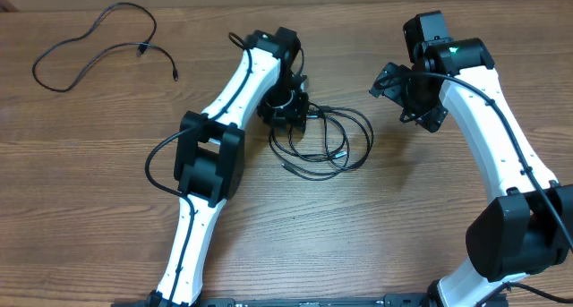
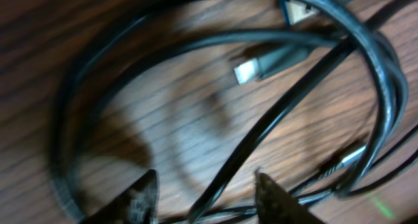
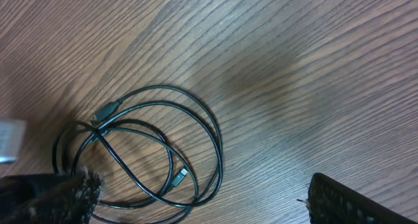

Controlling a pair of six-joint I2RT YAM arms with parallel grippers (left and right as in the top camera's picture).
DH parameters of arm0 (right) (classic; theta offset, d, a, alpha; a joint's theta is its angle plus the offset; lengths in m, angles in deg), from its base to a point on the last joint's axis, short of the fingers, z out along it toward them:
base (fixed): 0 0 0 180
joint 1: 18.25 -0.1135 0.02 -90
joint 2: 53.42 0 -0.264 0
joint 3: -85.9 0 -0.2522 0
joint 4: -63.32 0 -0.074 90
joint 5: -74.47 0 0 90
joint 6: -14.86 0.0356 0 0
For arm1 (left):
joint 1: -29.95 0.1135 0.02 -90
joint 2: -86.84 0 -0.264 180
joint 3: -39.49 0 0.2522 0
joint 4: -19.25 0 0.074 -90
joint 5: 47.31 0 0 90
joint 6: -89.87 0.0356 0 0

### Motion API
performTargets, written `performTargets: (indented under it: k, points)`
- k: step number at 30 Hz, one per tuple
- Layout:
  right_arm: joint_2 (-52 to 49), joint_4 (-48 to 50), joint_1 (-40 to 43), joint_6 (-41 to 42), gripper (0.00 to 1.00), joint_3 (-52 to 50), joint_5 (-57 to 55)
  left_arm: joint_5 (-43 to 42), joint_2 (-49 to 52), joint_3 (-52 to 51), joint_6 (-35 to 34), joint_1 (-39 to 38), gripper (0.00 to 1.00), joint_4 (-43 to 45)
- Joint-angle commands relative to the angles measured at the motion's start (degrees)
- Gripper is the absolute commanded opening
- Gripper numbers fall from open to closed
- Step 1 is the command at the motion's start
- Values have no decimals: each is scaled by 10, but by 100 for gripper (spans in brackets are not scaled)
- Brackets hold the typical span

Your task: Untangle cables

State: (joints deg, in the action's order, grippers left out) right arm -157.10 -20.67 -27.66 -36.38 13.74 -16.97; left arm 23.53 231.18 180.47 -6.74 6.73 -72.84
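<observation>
A wood-grain table (image 1: 385, 235) carried two lots of black cable. A tangled bundle (image 1: 338, 152) of overlapping loops lay flat on its surface near the middle, with several plug ends resting on the bare wood inside the rings. Well apart from the bundle, far off to its left and toward the table's back edge, a single loose cable (image 1: 141, 49) lay in an open, wandering curve with both ends free.
</observation>
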Motion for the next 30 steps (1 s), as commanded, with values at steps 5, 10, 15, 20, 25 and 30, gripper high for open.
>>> performTargets:
  k: [5,10,15,20,25,30]
  points:
    - [0,2,2,-2,100,-1,1,-14,-12,-15,-7,-23,4,5]
    - [0,2,2,-2,100,-1,1,-14,-13,54,-7,2,4,-80]
    - [0,2,2,-2,100,-1,1,-45,-14,184,-11,55,4,-186]
    - [0,2,2,-2,100,-1,1,-231,-58,236,-11,120,4,-185]
    - [0,2,2,-2,100,-1,1,-323,-116,237,-11,167,4,-185]
    - [0,2,2,-2,100,-1,1,-332,-207,237,-19,204,4,-185]
